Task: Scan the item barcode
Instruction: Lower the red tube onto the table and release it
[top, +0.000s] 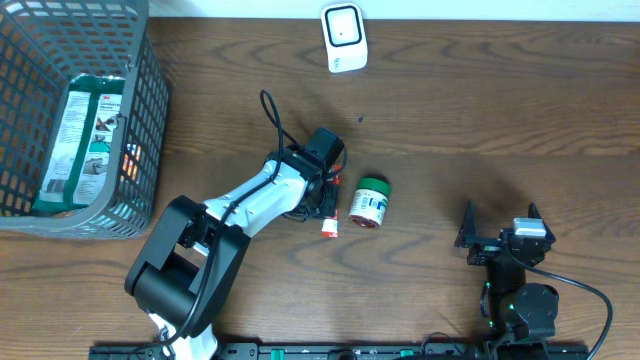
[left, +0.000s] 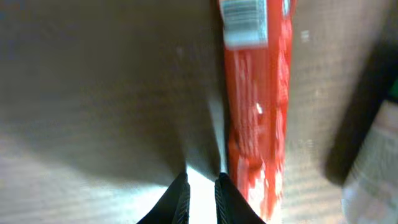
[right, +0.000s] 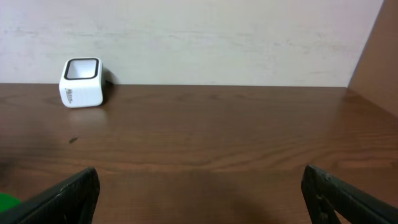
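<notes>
Your left gripper (left: 202, 182) has its jaws pinched almost together, with only the bare brown wooden table (top: 480, 110) showing in the gap. The long red packet with a white barcode label (left: 258, 124) lies flat just beside one finger, outside the jaws. A green-lidded white jar (top: 369, 203) sits near the packet. The white boxy scanner (top: 343, 37) stands well apart at the far edge. Your right gripper (right: 199, 199) is spread wide, holding nothing
</notes>
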